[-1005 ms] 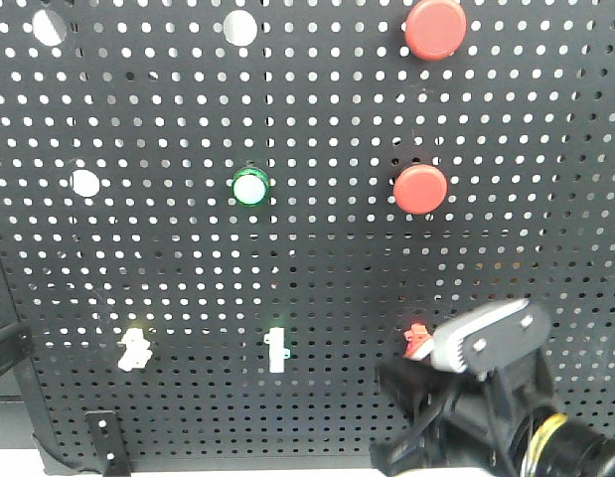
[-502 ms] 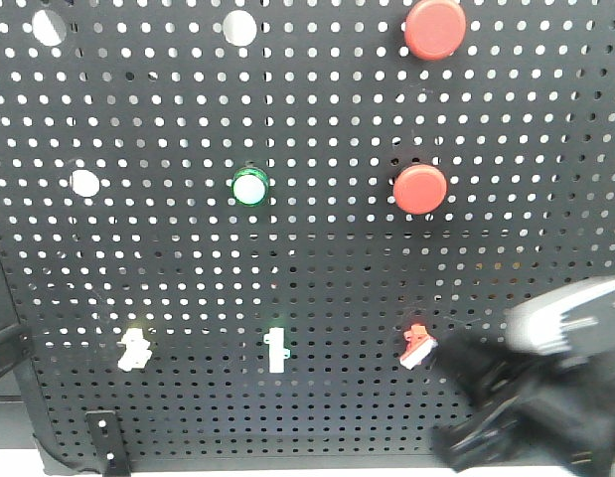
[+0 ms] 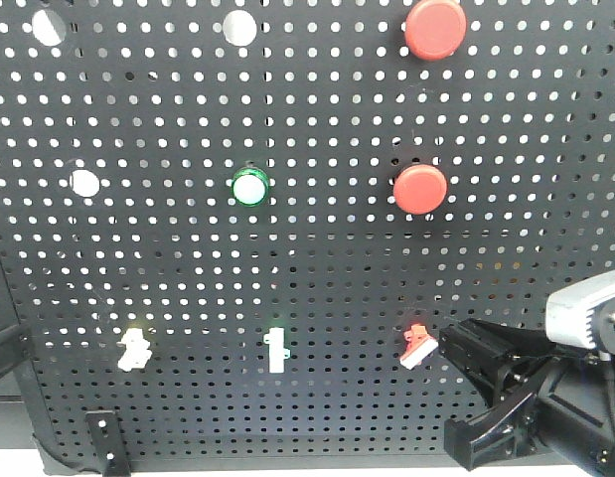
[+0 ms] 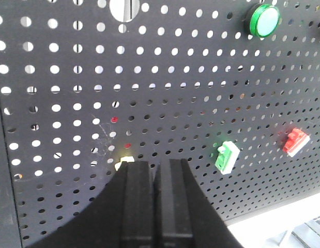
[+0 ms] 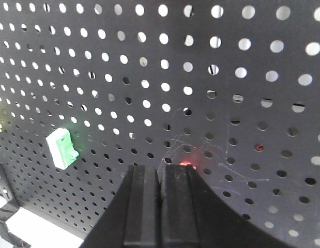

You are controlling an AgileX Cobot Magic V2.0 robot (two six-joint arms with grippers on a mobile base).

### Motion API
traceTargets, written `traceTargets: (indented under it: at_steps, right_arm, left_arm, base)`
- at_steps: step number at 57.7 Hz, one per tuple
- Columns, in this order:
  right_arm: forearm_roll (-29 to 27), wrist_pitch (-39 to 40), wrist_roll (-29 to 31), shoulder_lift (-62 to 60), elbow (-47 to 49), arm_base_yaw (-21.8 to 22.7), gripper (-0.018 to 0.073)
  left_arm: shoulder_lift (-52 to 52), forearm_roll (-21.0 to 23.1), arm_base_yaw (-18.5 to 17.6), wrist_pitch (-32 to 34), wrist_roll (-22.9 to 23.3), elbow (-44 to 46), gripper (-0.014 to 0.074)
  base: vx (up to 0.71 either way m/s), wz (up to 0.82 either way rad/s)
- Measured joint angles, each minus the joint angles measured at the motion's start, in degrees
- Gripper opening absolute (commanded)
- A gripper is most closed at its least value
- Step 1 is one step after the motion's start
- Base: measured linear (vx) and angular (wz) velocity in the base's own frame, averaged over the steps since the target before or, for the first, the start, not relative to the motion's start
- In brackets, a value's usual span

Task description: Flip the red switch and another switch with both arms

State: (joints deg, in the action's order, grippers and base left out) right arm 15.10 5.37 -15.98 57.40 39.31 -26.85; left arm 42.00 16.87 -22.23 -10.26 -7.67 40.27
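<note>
So the right gripper (image 5: pixel 158 206) sits low at the pegboard (image 3: pixel 317 119), jaws pinched together w/ nothing between, tips just to the right of the red switch (image 3: pixel 417 345). That switch sits bottom right, lever tilted down-right. Left gripper (image 4: pixel 153 201) is likewise pressed closed, off to the left of the yellow switch (image 3: pixel 135 350), bottom left. No readable labels anywhere.

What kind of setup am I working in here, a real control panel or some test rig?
Most likely a test rig: a black perforated pegboard carries scattered, unlabelled controls, namely large round red push buttons, a green-ringed round button and a tiny red-based toggle switch, with several mounting holes unfilled.
</note>
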Motion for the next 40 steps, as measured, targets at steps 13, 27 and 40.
traceTargets:
  at_steps: [13,27,40]
  right_arm:
    - [0.0,0.0,0.0,0.0,0.0,0.0,-0.0006]
    - [0.0,-0.04,0.0,0.0,0.0,0.0,-0.0006]
    - [0.0,-0.04,0.0,0.0,0.0,0.0,-0.0006]
  left_arm:
    - [-2.2,-3.71,0.45,1.27,0.0,-3.25,0.0003]
    - [-17.74,-10.8,11.28,7.52,0.0,-20.82,0.0003]
    - [-35.66,-11.23,19.59,9.07,0.0,-38.39,0.0003]
  base:
    - [0.0,0.0]
    - [0.0,0.0]
    - [0.0,0.0]
